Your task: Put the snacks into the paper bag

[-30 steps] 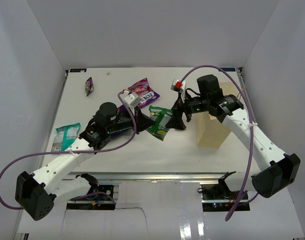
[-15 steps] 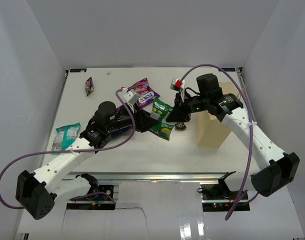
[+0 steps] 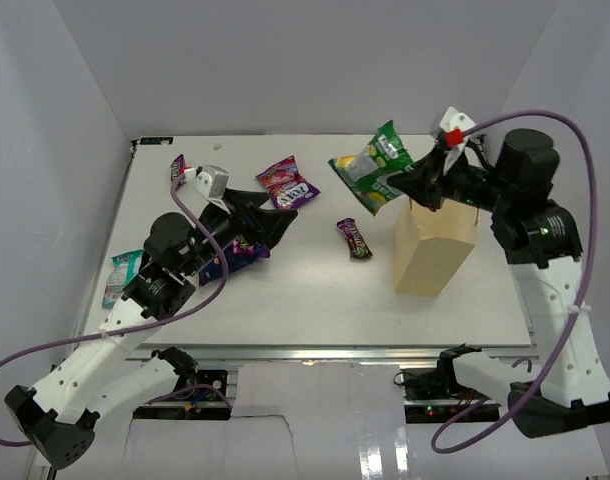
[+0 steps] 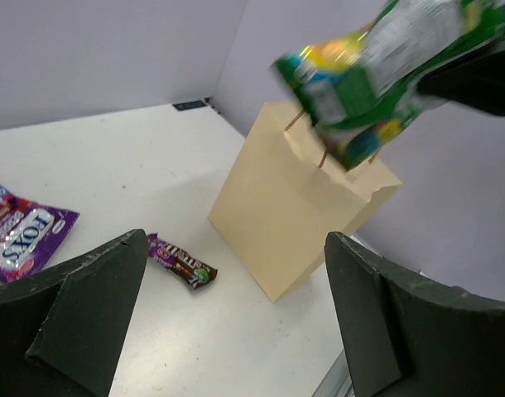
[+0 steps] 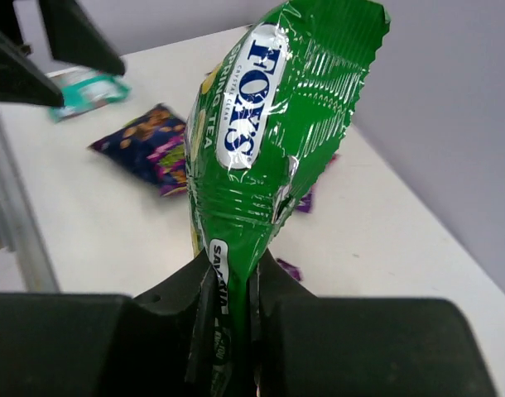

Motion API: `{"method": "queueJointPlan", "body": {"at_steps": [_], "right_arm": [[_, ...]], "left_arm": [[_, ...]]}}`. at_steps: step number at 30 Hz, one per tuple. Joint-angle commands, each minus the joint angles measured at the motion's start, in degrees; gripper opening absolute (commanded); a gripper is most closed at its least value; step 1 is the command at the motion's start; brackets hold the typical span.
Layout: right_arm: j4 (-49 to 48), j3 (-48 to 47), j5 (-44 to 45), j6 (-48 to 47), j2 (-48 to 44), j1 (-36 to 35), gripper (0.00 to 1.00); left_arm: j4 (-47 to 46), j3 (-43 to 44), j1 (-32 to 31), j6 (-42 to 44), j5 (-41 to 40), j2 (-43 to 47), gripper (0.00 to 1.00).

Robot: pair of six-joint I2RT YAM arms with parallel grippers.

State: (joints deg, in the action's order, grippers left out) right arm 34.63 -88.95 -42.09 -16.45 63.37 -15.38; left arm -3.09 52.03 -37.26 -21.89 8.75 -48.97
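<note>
Six snacks are in sight, and five of them lie on the table; at the far left is the pale teal packet, and up near the back edge a small dark purple bar. Next comes the left gripper, its jaws spread wide with nothing between them, hanging over the big purple bag; just beyond lies the pink-red bag, and a second dark bar sits mid-table, near the foot of the paper bag but apart from it.

The green-white bag is in the air, pinched at one end by the right gripper, whose jaws are clamped tight on the foil; the packet sticks out to the left of the paper bag's mouth and above it, not yet over the opening. The paper bag stands upright on the right half of the table; whether anything is inside I cannot tell.

By my reading the step in hand is carrying this packet to the bag; the next move calls for bringing it squarely over the mouth, tipping it end-down so it clears the thin handle, and only then letting go.
</note>
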Motion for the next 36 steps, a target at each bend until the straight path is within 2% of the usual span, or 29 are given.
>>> {"method": "queueJointPlan", "body": {"at_steps": [1,5,6,10,17,23,24,25,27,30,34,36], "right_arm": [[-6.93,-1.67,9.17,2.55,-5.52,3.85,0.08],[-10.46,0.44,19.91,5.36,-10.45,6.58,0.08],[-11.07,0.79,25.68,6.07,-11.86,7.11,0.08],[-11.78,2.19,36.88,7.57,-13.01,9.22,0.08],[-12.57,11.50,46.38,8.80,-14.94,9.84,0.08],[-12.40,19.67,45.88,8.10,-17.05,10.02,0.08],[-12.31,20.21,45.34,8.01,-17.14,10.02,0.11],[-12.05,20.56,44.82,7.92,-17.14,10.02,0.18],[-11.43,21.00,43.85,7.92,-17.23,10.02,0.25],[-11.43,21.01,43.93,7.57,-17.41,10.02,0.40],[-11.69,20.22,44.02,7.13,-17.50,10.02,0.65],[-11.69,19.87,43.93,6.87,-17.67,10.02,0.72]], "left_arm": [[7.22,0.09,0.08,-1.22,-3.22,-2.27,0.98],[7.49,-1.05,0.08,-2.89,-2.43,-4.46,0.98],[6.97,-1.40,0.08,-3.16,-2.25,-5.08,0.98],[6.78,-0.97,0.08,-4.56,-2.68,-7.62,0.98],[7.84,3.07,0.69,-11.23,-3.04,-17.11,0.96],[6.34,8.16,0.69,-22.03,2.21,-30.55,0.90],[6.52,9.22,0.69,-22.75,3.19,-32.75,0.89],[7.22,11.32,0.52,-23.54,3.98,-36.68,0.88],[7.75,13.26,0.43,-26.52,4.86,-40.40,0.88],[11.25,18.35,-0.27,-30.21,3.30,-47.87,0.86],[21.79,29.33,-2.29,-34.08,-1.10,-58.94,0.83],[29.00,36.95,-3.17,-35.41,-3.12,-65.86,0.82]]}}
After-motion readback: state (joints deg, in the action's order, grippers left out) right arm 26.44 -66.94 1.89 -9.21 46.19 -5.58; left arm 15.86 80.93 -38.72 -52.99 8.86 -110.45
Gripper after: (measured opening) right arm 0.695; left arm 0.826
